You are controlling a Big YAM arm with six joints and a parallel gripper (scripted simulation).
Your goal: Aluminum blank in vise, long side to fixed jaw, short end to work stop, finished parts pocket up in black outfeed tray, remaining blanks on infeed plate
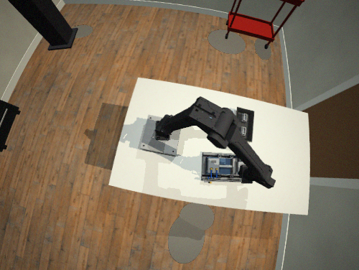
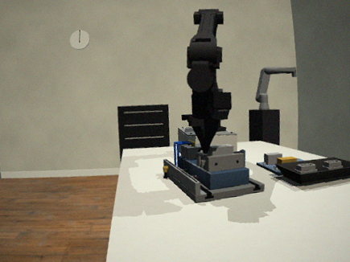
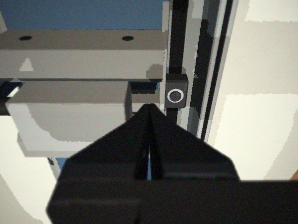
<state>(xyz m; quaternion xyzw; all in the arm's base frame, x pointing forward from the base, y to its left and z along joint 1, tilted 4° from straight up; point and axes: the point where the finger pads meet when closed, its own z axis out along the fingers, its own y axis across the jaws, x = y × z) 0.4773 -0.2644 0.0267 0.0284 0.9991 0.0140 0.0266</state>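
Note:
My gripper (image 3: 149, 112) (image 2: 206, 152) is shut and empty. Its fingertips are low in the vise (image 1: 204, 166) (image 2: 229, 178), just right of the short end of a plain gray block (image 3: 70, 112) in the wrist view. That block lies along the fixed jaw (image 3: 75, 62) (image 2: 225, 162); a thin dark line shows between them, and contact cannot be told. The fingers hide part of the bars. Two pocketed parts (image 1: 245, 117) (image 1: 243, 131) (image 2: 305, 167) (image 2: 333, 164) sit pocket up in the black tray (image 1: 251, 126) (image 2: 322, 176). A gray blank (image 2: 273, 157) and a brass blank (image 2: 286, 160) are on the infeed plate (image 2: 265, 167).
Blue hoses (image 1: 211, 174) (image 2: 176, 153) rise at the moving-jaw end of the vise. A long side rail (image 2: 185, 182) runs beside it. A small dark block with a ring (image 3: 175, 95) is just right of the fingertips. My arm hides the infeed plate in the top view.

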